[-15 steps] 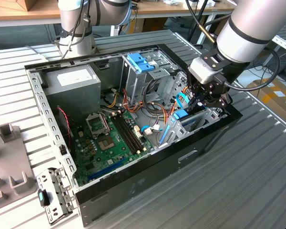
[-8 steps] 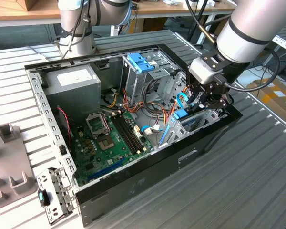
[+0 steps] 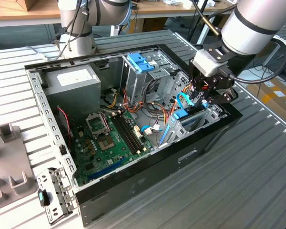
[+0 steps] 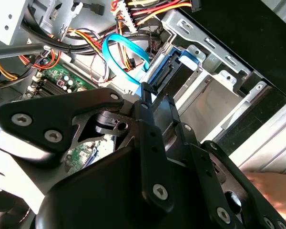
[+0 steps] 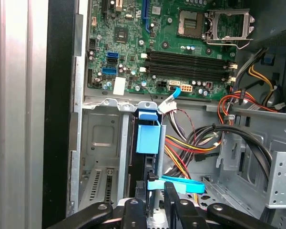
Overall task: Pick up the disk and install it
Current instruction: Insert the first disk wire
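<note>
End effector fingers narrowed on the disk, disk upright in computer case bay

The open black metal computer case lies in the middle of the exterior view. In it, the green motherboard sits at lower left, the grey box-shaped power supply at upper left. The black gripper hangs at the right, above the grey metal drive bay, where the disk with blue rails stands on edge.
</note>
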Motion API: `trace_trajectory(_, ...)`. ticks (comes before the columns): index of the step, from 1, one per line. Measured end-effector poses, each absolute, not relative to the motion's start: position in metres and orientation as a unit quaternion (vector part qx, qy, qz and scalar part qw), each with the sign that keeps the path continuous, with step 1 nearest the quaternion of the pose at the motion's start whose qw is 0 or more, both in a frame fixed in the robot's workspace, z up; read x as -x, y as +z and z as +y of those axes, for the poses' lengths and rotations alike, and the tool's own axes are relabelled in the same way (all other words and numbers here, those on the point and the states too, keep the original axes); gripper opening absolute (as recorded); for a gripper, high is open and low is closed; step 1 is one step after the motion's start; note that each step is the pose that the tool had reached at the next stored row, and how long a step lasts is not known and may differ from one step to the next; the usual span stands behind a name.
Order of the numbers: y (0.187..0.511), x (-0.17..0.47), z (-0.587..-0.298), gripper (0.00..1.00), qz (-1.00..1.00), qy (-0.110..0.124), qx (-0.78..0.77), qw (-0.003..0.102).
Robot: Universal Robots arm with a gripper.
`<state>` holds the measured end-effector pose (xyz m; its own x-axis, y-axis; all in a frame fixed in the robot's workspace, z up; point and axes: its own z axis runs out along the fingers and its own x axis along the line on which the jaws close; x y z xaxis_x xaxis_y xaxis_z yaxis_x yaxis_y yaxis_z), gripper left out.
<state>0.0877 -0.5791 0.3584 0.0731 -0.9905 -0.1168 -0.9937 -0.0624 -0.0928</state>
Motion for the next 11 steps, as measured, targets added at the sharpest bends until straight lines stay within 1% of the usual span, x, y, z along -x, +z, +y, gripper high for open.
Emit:
trace_trajectory(1, 0.3585, -0.0877, -0.5791, 0.29, 0.681, 0.011, 0.729, 0.074)
trace_trajectory(3, 0.3586, -0.0877, -0.5790, 0.29, 0.681, 0.016, 0.729, 0.069)
trace_trajectory(11, 0.3584, -0.0881, -0.5791, 0.29, 0.691, 0.014, 0.719, 0.068)
